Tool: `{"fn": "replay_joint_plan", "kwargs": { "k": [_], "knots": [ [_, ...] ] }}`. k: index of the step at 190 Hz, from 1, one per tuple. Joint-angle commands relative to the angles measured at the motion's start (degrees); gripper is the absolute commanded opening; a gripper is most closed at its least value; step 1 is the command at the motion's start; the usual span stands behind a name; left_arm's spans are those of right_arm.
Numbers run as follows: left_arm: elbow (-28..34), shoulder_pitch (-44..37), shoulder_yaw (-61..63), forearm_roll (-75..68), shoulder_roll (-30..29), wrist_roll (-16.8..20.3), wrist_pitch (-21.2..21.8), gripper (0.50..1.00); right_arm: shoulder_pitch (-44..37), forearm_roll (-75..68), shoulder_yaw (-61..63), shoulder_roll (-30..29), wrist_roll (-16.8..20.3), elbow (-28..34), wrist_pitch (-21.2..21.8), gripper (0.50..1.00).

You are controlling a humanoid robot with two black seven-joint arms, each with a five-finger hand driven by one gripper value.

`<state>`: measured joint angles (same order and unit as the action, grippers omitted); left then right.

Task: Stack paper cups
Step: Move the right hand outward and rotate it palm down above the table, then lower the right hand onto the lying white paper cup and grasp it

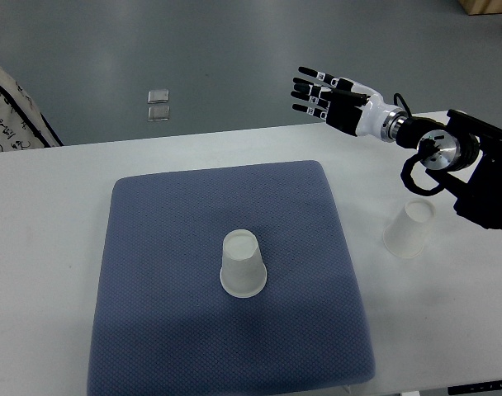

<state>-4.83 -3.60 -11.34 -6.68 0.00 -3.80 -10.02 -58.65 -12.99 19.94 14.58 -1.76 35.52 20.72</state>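
Clearly our right hand [321, 92], fingers spread and empty, hovers beyond the upside-down paper cup [409, 228] beside the blue mat [152, 330].

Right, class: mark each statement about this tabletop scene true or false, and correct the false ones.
1. One paper cup stands upside down on the blue mat. True.
2. The second cup is also on the mat. False: it sits on the white table, right of the mat.
3. The right hand holds a cup. False: its fingers are spread and hold nothing.
4. The two cups are stacked. False: they stand apart.
5. No left hand is visible. True.
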Motion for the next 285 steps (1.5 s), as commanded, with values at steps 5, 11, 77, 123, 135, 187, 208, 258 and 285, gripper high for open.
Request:
{"fn": "replay_joint_plan", "kwargs": {
  "k": [5, 11, 77, 123, 135, 187, 208, 258, 285],
  "knots": [
    [0.0, 0.0, 0.0, 0.0, 0.0, 0.0, 0.0, 1.000, 0.1, 0.4, -0.1, -0.4, -0.1, 0.0, 0.0, 0.924],
    [0.0, 0.0, 0.0, 0.0, 0.0, 0.0, 0.0, 1.000, 0.1, 0.5, -0.1, -0.4, -0.2, 0.0, 0.0, 0.926],
    [0.2, 1.5, 0.2, 0.0, 0.0, -0.1, 0.0, 1.000, 0.1, 0.9, -0.2, 1.1, -0.2, 0.1, 1.3, 0.926],
    [-0.4, 1.7, 0.1, 0.0, 0.0, -0.1, 0.0, 1.000, 0.0, 8.2, 0.0, 4.5, -1.8, 0.8, 4.1, 0.924],
    [-0.4, 1.7, 0.0, 0.0, 0.0, -0.1, 0.0, 1.000, -0.1, 8.6, -0.1, 5.5, -2.2, 0.8, 5.9, 0.926],
    [-0.4, 1.7, 0.1, 0.0, 0.0, -0.1, 0.0, 1.000, -0.4, 14.9, -0.1, 13.2, -2.3, 0.9, 14.3, 0.926],
    [-0.4, 1.7, 0.0, 0.0, 0.0, -0.1, 0.0, 1.000, -0.5, 21.7, -0.1, 15.3, -2.3, 1.0, 14.3, 0.926],
    [-0.4, 1.7, 0.1, 0.0, 0.0, -0.1, 0.0, 1.000, -0.1, 42.2, -0.2, 23.8, -5.8, 13.2, 14.3, 0.924],
    [-0.4, 1.7, 0.1, 0.0, 0.0, -0.1, 0.0, 1.000, 0.0, 56.4, -0.3, 27.3, -7.4, 20.6, 14.1, 0.924]
  ]
}}
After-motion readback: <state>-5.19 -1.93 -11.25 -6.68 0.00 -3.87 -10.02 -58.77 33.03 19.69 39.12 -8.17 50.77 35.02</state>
